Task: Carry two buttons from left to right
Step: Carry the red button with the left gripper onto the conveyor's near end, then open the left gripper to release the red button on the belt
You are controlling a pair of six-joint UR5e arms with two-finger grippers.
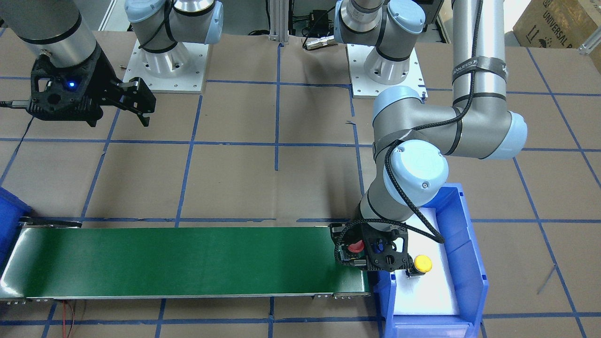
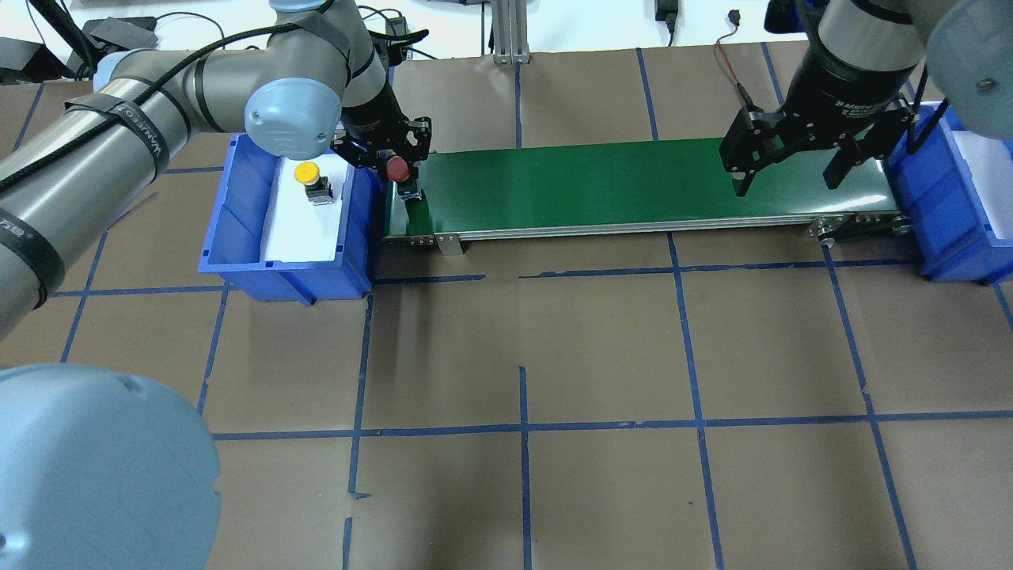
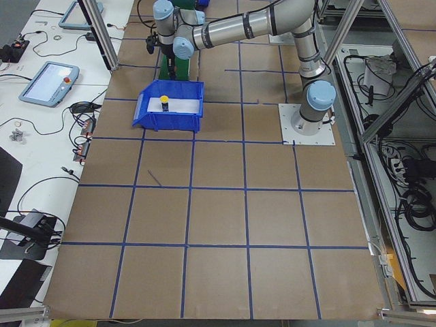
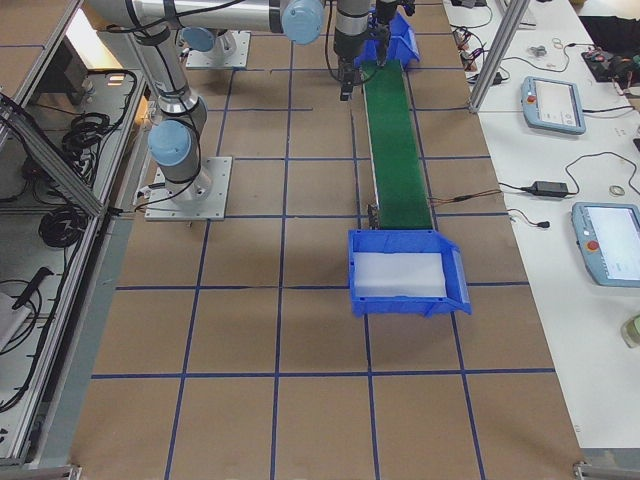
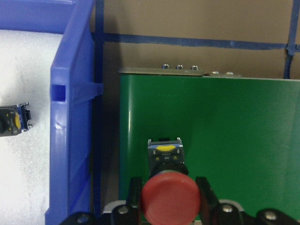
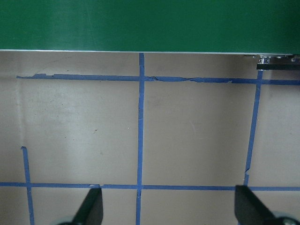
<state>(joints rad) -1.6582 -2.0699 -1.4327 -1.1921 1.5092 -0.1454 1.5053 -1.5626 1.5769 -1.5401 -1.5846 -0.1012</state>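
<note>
The red button [image 5: 169, 199] stands between my left gripper's fingers [image 5: 135, 191], cap toward the wrist camera, over the left end of the green conveyor belt [image 2: 601, 178]. My left gripper [image 2: 400, 174] is shut on it; it also shows in the front view [image 1: 355, 246]. I cannot tell whether its dark base touches the belt. The yellow button [image 2: 307, 172] stands on white foam in the left blue bin [image 2: 237, 206], apart from the gripper, and shows in the front view [image 1: 422, 264]. My right gripper [image 2: 783, 184] hangs open and empty over the brown table paper beside the belt.
A second blue bin [image 2: 950, 229] with a white liner sits at the belt's right end, also in the exterior right view [image 4: 400, 275]. Brown table paper with blue tape lines [image 6: 139, 117] lies in front of the belt. The arm bases stand behind it.
</note>
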